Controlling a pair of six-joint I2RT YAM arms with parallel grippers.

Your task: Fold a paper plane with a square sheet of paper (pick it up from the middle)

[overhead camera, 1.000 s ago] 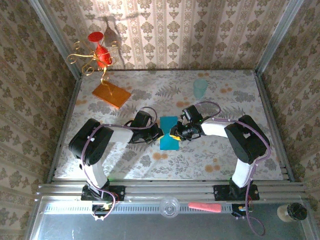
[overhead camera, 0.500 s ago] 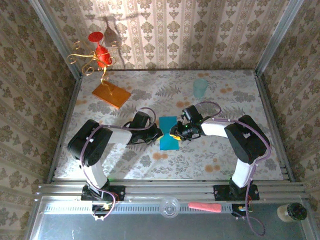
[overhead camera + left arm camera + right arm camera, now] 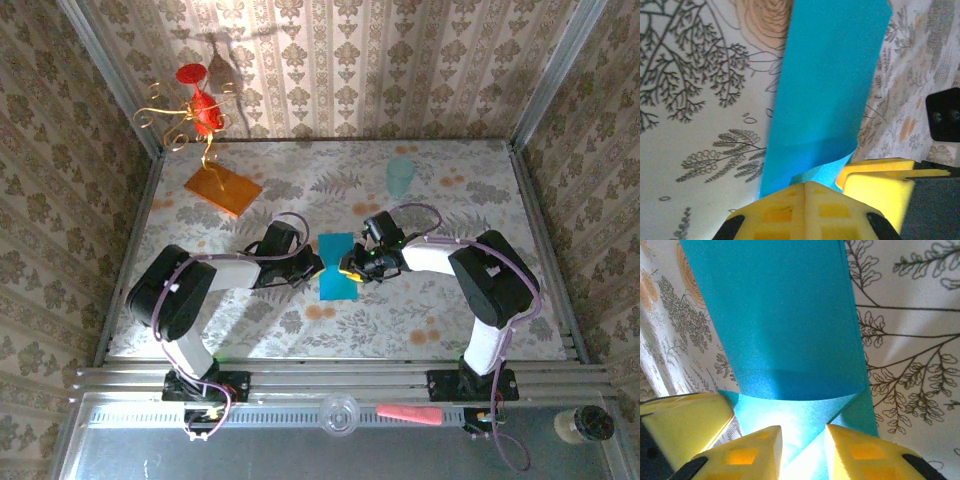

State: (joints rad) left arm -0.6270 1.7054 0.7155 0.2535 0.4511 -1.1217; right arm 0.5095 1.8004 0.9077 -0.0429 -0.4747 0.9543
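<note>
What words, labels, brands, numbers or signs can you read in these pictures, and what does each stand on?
No readable text anywhere.
The square sheet of paper is plain teal, unmarked.
The tablecloth and wall carry only leaf and flower patterns.
The orange slab and pale cup show no lettering I can make out.

An orange slab [image 3: 222,188] is lying flat at the far left of the floral bench [image 3: 450,310], with a red-and-gold wire ornament [image 3: 195,110] standing at its far end. A pale mint cup [image 3: 399,176] is standing far right. A pink strip [image 3: 408,414] is resting along the front rail [image 3: 120,378].
</note>
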